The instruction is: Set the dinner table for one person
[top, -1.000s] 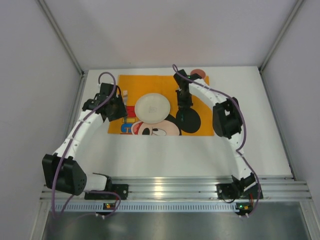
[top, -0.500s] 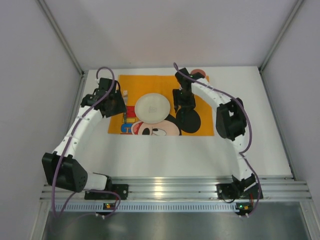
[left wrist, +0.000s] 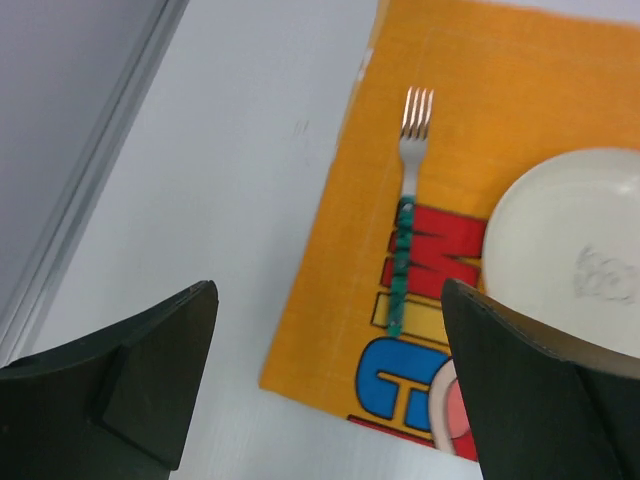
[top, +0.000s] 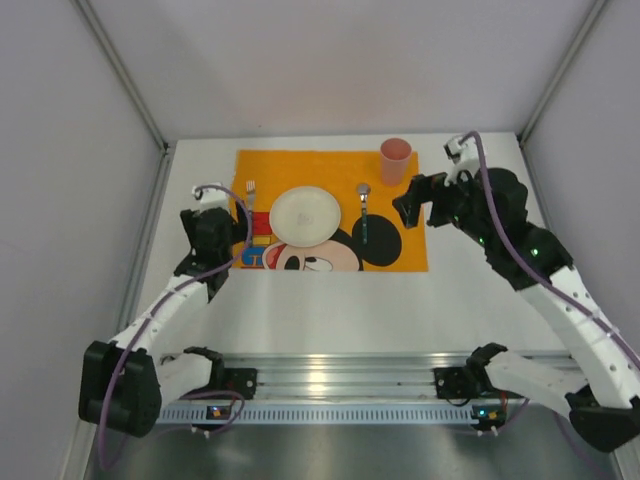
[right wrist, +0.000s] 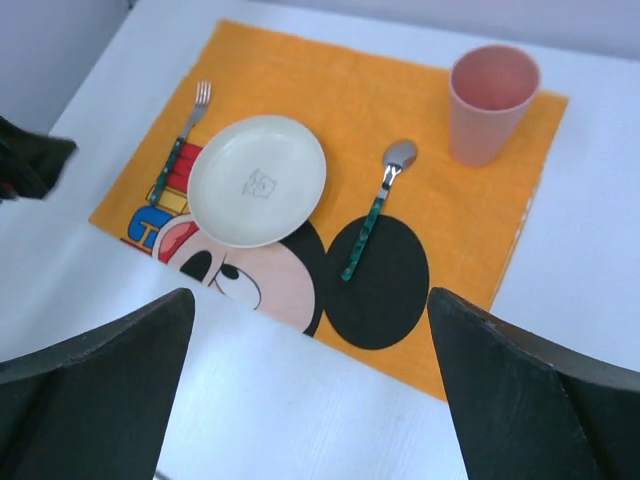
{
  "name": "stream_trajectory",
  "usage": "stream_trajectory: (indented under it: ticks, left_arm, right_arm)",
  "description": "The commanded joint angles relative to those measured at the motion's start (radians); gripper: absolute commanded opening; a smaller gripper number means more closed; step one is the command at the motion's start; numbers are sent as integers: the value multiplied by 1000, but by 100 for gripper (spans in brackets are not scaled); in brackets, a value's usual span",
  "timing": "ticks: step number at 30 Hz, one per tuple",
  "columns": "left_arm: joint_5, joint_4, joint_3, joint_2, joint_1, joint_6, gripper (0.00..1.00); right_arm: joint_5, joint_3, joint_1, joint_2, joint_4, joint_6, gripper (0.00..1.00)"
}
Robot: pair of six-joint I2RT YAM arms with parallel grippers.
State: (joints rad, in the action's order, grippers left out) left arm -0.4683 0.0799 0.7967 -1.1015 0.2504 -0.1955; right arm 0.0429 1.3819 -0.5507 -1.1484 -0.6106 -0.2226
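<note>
While the left gripper [left wrist: 328, 300] and the right gripper [right wrist: 310, 305] hang wide open with nothing in them, the table [top: 320, 300] lies below their jaws, with the mat [right wrist: 300, 80] on it. The fork [left wrist: 405, 215] lies ahead between the left jaws. Ahead of the right jaws lie the plate [right wrist: 257, 180] and the spoon [right wrist: 375, 210], with the cup [right wrist: 490, 100] farther off.

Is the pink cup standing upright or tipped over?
Upright: the pink cup stands on its base at the placemat's far right corner, open rim facing up.
</note>
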Motion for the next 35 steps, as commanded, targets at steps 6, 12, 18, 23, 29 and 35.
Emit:
stream_trajectory:
  ticks: [6, 12, 18, 23, 29, 35]
  left_arm:
    - [274, -716, -410, -84, -181, 79, 99]
    - [349, -935, -453, -277, -240, 108, 99]
    - [410, -1081, -437, -471, -243, 143, 99]
    - [412, -1164, -479, -465, -243, 130, 99]
    - [401, -1158, -479, -463, -243, 133, 99]
    - [402, -1161, -479, -463, -243, 131, 99]
  right_arm:
    - [38, -510, -14, 381, 288, 51, 100]
    - [66, -596, -14, 556, 216, -7, 100]
    - [147, -586, -14, 618, 153, -23, 100]
    - [248, -555, -14, 566, 150, -136, 100]
    - [304, -425, -14, 429, 37, -204, 100]
    - [299, -440, -14, 484, 57, -147, 100]
